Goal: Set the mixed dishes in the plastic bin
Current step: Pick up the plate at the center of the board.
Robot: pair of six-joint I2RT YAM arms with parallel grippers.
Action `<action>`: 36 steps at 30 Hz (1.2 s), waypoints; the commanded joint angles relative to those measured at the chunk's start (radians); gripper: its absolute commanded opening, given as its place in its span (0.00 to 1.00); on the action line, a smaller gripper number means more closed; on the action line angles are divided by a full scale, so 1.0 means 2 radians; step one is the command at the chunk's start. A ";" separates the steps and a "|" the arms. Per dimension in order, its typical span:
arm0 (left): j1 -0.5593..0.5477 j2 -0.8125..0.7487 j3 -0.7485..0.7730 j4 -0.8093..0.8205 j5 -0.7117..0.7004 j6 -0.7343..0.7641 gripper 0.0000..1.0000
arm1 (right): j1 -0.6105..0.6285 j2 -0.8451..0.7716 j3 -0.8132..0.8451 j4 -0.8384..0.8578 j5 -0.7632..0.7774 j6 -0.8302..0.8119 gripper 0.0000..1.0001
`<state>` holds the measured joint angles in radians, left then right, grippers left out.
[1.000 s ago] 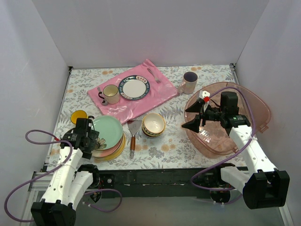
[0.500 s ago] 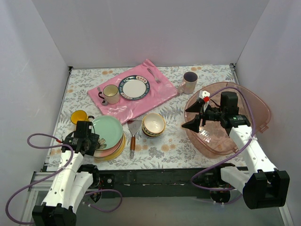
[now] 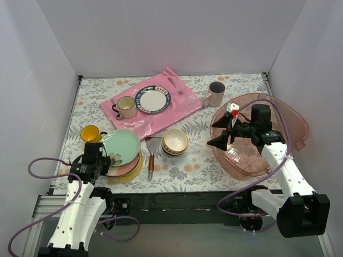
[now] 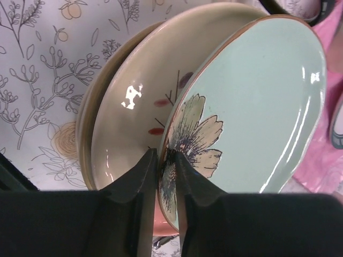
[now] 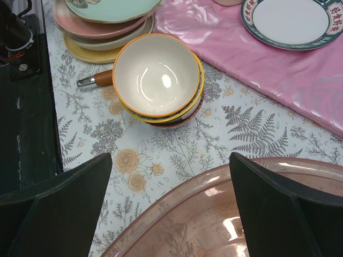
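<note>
Top external view showed a floral-clothed table walled in white. At the near left, the left gripper sat at the near-left edge of a stack of plates, whose top piece was the mint-green flowered plate. Left wrist view made the grip plain: the two dark fingers were pinched together on the rim of that plate, one on each face, just by its painted flower. The gripped edge stood apart from the cream plate beneath it. A yellow mug stood just behind the stack. Nested small bowls sat mid-table, with a spatula lying between them and the plates. A pinkish mug stood farther back, beside a pink mat that carried a blue-rimmed white plate and a cream mug. At the right lay the plastic bin, translucent pink-brown. The right gripper hovered over its left rim, fingers spread wide, nothing between them.
</note>
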<state>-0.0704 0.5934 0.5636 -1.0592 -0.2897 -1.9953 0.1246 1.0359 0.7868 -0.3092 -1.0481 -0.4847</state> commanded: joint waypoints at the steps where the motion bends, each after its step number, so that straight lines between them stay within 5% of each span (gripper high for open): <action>1: 0.001 -0.020 0.010 0.003 -0.001 -0.045 0.11 | -0.002 0.000 0.005 0.000 -0.002 -0.009 0.99; 6: 0.001 -0.037 0.029 -0.003 0.001 -0.042 0.00 | -0.002 0.000 0.005 0.000 -0.003 -0.010 0.99; 36: 0.001 -0.102 0.117 0.057 0.044 0.040 0.00 | -0.004 0.004 0.003 -0.004 -0.015 -0.018 0.99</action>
<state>-0.0700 0.4179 0.7219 -1.0935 -0.2405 -1.9327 0.1234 1.0389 0.7868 -0.3145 -1.0512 -0.5034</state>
